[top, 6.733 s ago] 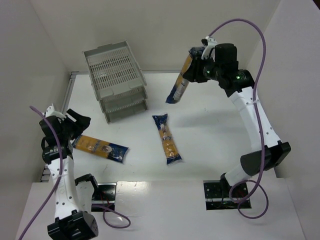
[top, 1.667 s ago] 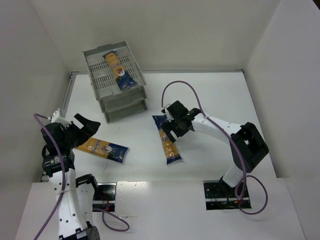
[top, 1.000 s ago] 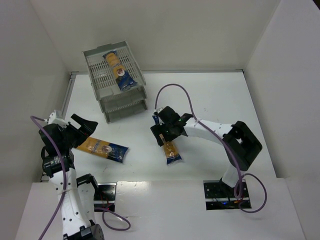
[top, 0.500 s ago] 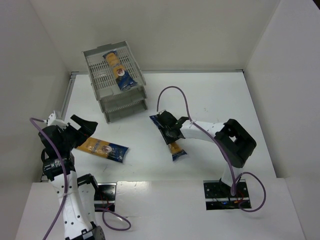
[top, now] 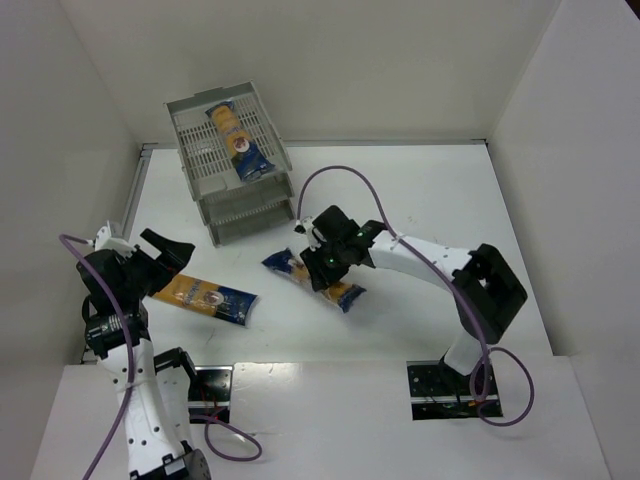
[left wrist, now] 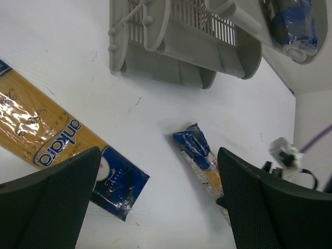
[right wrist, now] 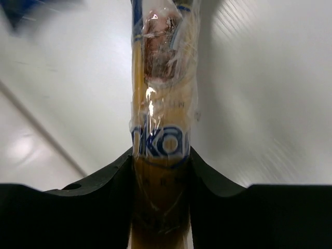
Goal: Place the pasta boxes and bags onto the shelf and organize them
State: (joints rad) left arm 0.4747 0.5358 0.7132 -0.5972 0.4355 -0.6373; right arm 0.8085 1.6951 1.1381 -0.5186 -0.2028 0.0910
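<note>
Hanging at about 8 o'clock over the white table (top: 430, 200), the left gripper (top: 178, 260) has its black fingers spread wide and grips nothing. Just beside it, toward 4 o'clock, the first pasta packet (top: 205, 297) lies flat on the table. It is long and narrow, clear plastic with an orange middle and a dark blue end, and the blue end points to 4 o'clock.

Near the table's centre, the right gripper (top: 322, 262) is clamped across the middle of the second pasta packet (top: 345, 293), which has the same orange and dark blue colouring. The right wrist view shows both fingers pressed against its wrapper. That packet runs from 10 o'clock to 4 o'clock, and I cannot tell whether it touches the table.

Farther off, at 11 o'clock near the back wall, stands the light grey plastic three-tier rack (top: 245, 212) of slotted trays. Its top tray (top: 195, 150) holds the third pasta packet (top: 238, 140), the same kind, lying lengthwise on the slats with its blue end toward the tray's front at 5 o'clock. The two lower trays show only their front edges, so their contents are hidden.
</note>
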